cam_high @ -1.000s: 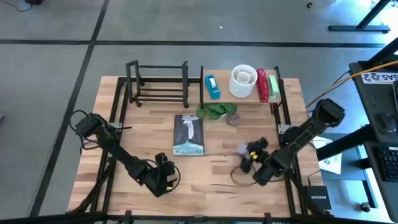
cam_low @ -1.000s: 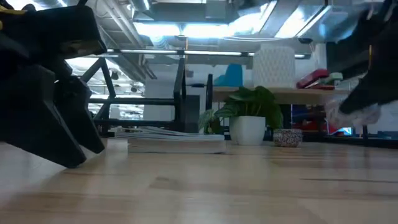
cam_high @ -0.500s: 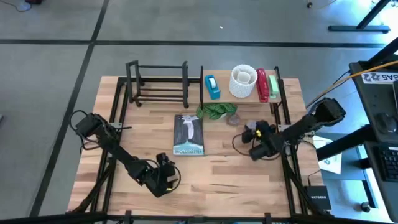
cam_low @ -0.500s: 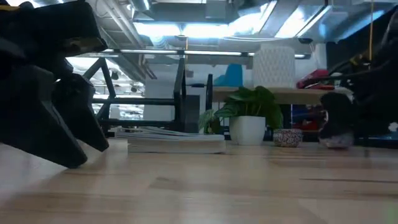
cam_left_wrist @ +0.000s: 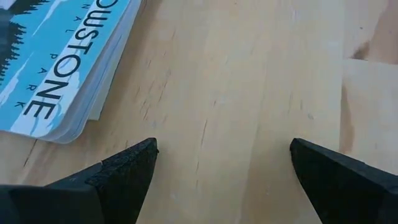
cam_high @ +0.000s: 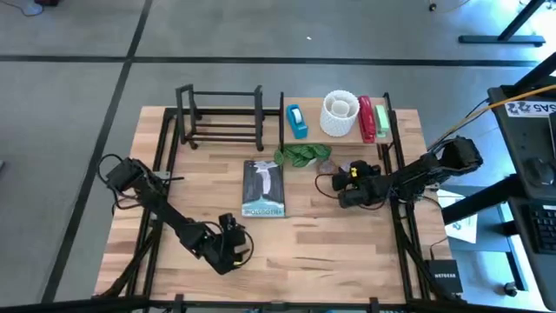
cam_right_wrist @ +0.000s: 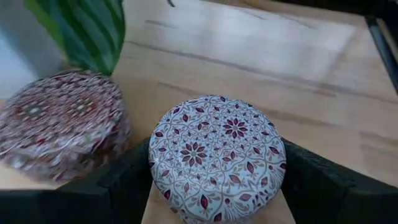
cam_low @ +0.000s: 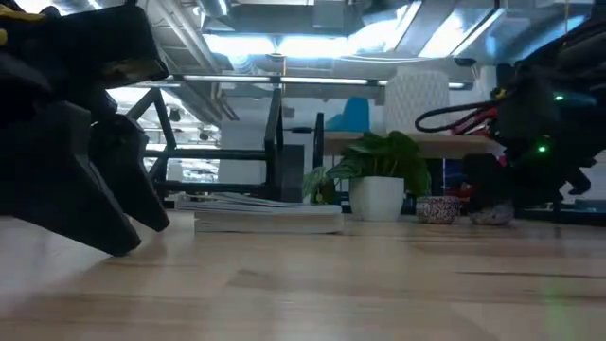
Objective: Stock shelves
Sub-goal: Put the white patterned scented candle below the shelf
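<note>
The right end effector (cam_right_wrist: 214,205) is pinching a round patterned tin with a maroon floral lid (cam_right_wrist: 216,149), low over the worktop (cam_high: 304,239) just right of a second, darker patterned tin (cam_right_wrist: 59,124) by the small green potted plant (cam_high: 302,156). This looks like the carry step, and the tin is already just in front of the light-wood shelf board between black uprights (cam_high: 313,132), which runs left to right. The black open-frame rack (cam_high: 221,117) stands to its left, while the left end effector (cam_left_wrist: 217,168) waits spread near the book (cam_high: 263,188) (Yellowstone cover).

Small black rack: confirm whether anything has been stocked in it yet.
No. In the high view the small black rack shows only its own thin bars with tabletop beneath, and nothing rests in it.
</note>
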You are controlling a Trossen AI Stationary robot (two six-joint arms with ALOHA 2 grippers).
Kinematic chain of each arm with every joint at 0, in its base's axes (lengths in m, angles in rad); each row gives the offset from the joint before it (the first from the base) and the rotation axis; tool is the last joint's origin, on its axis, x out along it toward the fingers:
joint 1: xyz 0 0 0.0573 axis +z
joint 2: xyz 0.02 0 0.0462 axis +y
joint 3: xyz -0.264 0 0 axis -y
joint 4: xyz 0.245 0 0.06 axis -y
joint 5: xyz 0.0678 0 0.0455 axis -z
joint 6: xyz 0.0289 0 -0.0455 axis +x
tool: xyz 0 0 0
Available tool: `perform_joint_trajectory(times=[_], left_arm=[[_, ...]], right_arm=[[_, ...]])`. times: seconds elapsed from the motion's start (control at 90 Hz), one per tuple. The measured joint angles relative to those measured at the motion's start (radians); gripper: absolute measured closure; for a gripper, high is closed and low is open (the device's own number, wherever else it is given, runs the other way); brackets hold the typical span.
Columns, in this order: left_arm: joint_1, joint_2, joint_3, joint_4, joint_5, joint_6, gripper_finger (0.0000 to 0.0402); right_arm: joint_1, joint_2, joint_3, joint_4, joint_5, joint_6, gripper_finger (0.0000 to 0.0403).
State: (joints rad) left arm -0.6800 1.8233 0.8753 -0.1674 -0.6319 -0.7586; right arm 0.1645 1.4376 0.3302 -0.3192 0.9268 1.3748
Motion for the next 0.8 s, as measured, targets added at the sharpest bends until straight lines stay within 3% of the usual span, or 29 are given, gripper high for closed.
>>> perform_joint_trajectory(times=[0.689, 0.8], left_arm=[[0.0, 0.0, 0.001, 0.0, 0.014, -0.005, 0.005], [0.0, 0.0, 0.001, 0.001, 0.016, -0.006, 0.005]], right_arm=[[-0.082, -0.152, -0.003, -0.024, -0.083, -0.151, 0.0118], [-0.109, -0.152, -0.003, -0.022, -0.114, -0.18, 0.0103]])
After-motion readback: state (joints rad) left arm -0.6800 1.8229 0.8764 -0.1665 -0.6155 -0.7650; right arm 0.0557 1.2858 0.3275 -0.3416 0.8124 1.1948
